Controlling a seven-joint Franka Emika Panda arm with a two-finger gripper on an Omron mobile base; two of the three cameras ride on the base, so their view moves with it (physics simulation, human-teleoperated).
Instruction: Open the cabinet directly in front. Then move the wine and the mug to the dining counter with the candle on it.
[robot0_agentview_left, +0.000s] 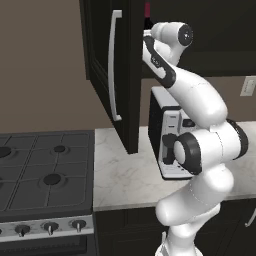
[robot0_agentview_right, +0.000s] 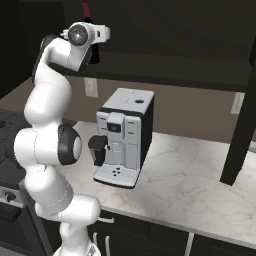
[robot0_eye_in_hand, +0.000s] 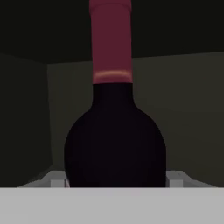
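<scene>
The wine (robot0_eye_in_hand: 114, 144) stands inside the open cabinet (robot0_agentview_left: 125, 75), close in front of the hand, dark-bodied with a red neck top (robot0_agentview_left: 148, 10). My gripper (robot0_eye_in_hand: 116, 180) reaches up into the cabinet, and its pale fingertips (robot0_eye_in_hand: 57, 179) press against both sides of the bottle's body. From the right base view the wine (robot0_agentview_right: 86, 10) rises just behind the hand, above the cabinet floor (robot0_agentview_right: 175, 70). Both cabinet doors stand swung out, the left one (robot0_agentview_left: 114, 65) with its long pale handle and the right one (robot0_agentview_right: 245, 115). The mug, the dining counter and the candle are out of view.
A grey coffee machine (robot0_agentview_right: 122, 135) stands on the marble counter (robot0_agentview_right: 200, 185) below the cabinet, right beside the arm. A gas stove (robot0_agentview_left: 45, 170) joins the counter on the left. The open left door overhangs the counter's left end.
</scene>
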